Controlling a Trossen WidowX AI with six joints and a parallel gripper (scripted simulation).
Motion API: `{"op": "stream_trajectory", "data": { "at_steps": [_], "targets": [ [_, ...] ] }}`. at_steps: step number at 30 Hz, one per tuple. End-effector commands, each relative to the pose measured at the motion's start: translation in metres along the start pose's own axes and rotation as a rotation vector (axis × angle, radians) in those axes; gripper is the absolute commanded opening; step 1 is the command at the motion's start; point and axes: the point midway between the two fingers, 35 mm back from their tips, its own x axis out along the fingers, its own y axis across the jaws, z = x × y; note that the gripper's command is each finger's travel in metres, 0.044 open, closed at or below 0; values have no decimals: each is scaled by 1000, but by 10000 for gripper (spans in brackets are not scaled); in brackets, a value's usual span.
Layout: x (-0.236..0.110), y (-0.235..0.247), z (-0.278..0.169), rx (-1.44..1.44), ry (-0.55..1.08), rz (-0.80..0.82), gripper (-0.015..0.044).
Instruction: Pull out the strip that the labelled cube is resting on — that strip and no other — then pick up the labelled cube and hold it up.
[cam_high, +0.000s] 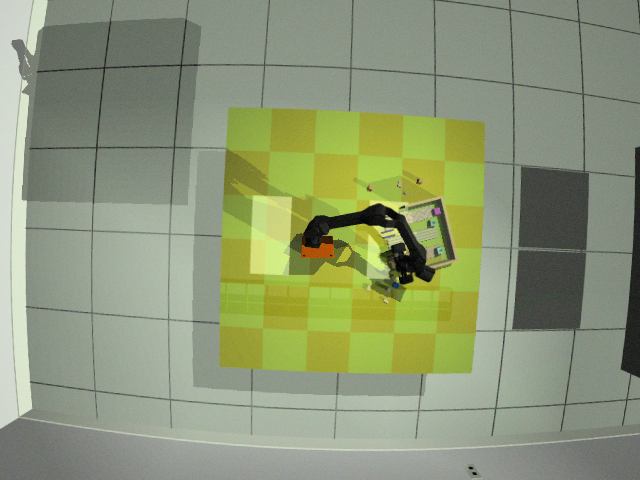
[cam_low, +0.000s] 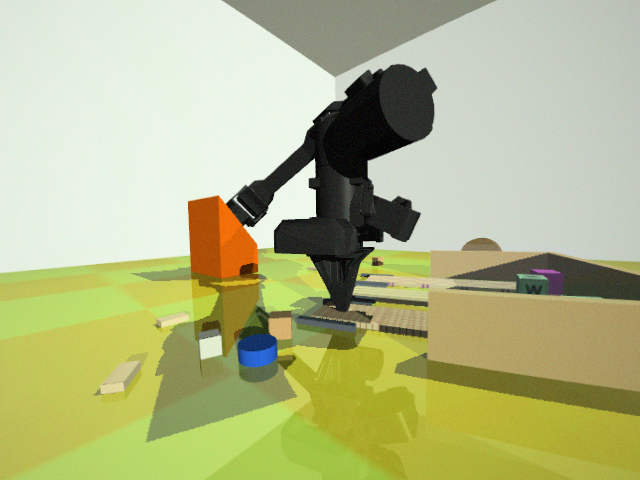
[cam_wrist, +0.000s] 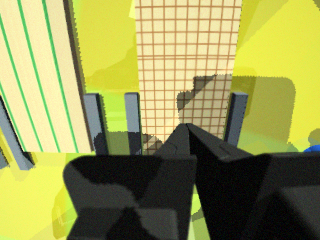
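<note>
A teal cube marked W (cam_low: 532, 285) shows above the near wall of the tan box, close to a magenta cube (cam_low: 551, 279) (cam_high: 437, 210). From above, two teal cubes show in the box, one (cam_high: 432, 223) near the middle strip and one (cam_high: 439, 250) toward the grid strip; which bears the W is unclear. The grid strip (cam_wrist: 187, 40) (cam_low: 403, 317) sticks out of the box between grey rails. A green-lined strip (cam_wrist: 37, 75) and a zigzag strip (cam_high: 416, 215) lie beyond it. My gripper (cam_wrist: 184, 129) (cam_low: 342, 308) is shut and empty, its tips at the grid strip's outer end; contact is unclear.
The tan box (cam_low: 516, 330) (cam_high: 450, 232) has raised walls around the cubes. Grey rails (cam_wrist: 236, 120) (cam_wrist: 132, 120) flank the strip. A blue disc (cam_low: 257, 351) (cam_high: 395, 285), a white block (cam_low: 210, 345), a tan block (cam_low: 280, 326) and a flat bar (cam_low: 120, 377) lie outside.
</note>
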Motion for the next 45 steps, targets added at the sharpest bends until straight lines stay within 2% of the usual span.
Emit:
{"op": "stream_trajectory", "data": {
  "at_steps": [1,45],
  "targets": [
    [2,1,-1,6,0,6,0],
    [6,0,0,6,0,6,0]
  ]
}}
